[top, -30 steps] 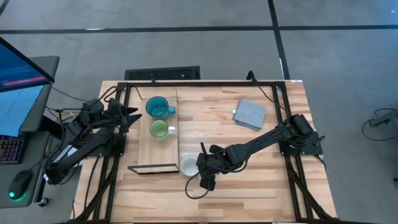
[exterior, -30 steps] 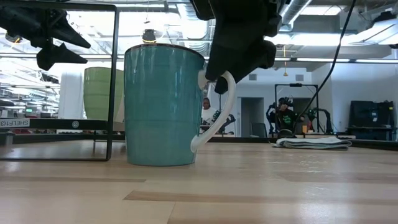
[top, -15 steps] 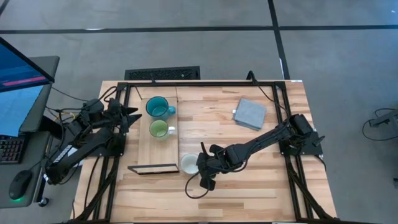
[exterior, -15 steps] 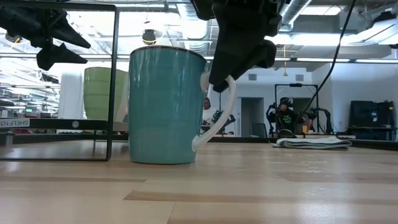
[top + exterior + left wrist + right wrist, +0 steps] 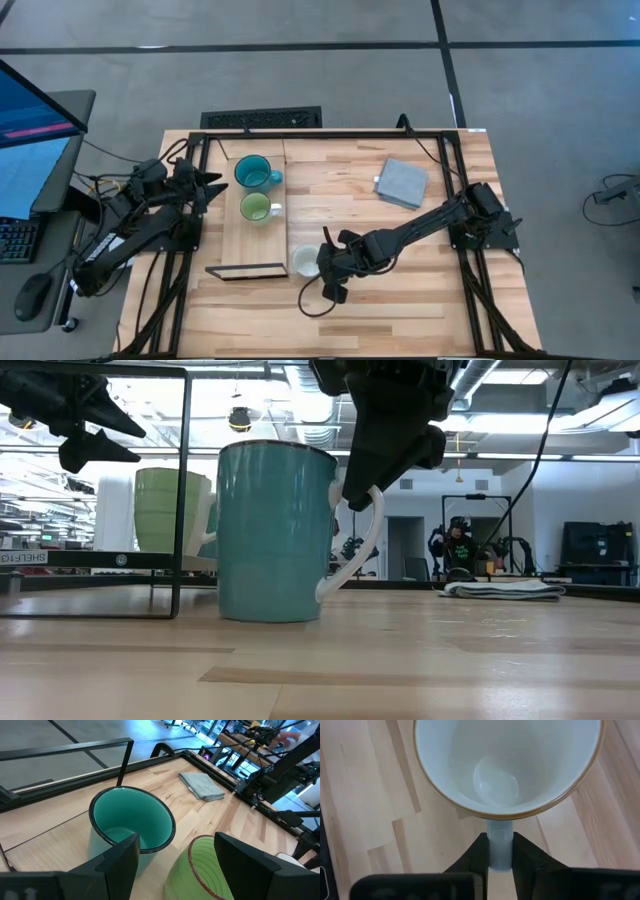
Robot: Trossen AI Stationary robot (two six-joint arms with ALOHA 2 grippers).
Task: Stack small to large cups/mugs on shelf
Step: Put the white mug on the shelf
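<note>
Three mugs seen from above: teal mug (image 5: 254, 172) and green mug (image 5: 256, 207) on shelf (image 5: 254, 215) along the table's (image 5: 400, 300) left side; white mug (image 5: 304, 263) on the table beside the shelf's front corner. Right gripper (image 5: 327, 266) clamped on its handle. Left gripper (image 5: 205, 185) off the shelf's left edge.

Low view: mug (image 5: 278, 532) looks teal outside, standing upright on the wood.

Left wrist: fingers (image 5: 120, 862) apart, empty.

Right wrist: fingers (image 5: 525, 857) pinching handle (image 5: 499, 845).
</note>
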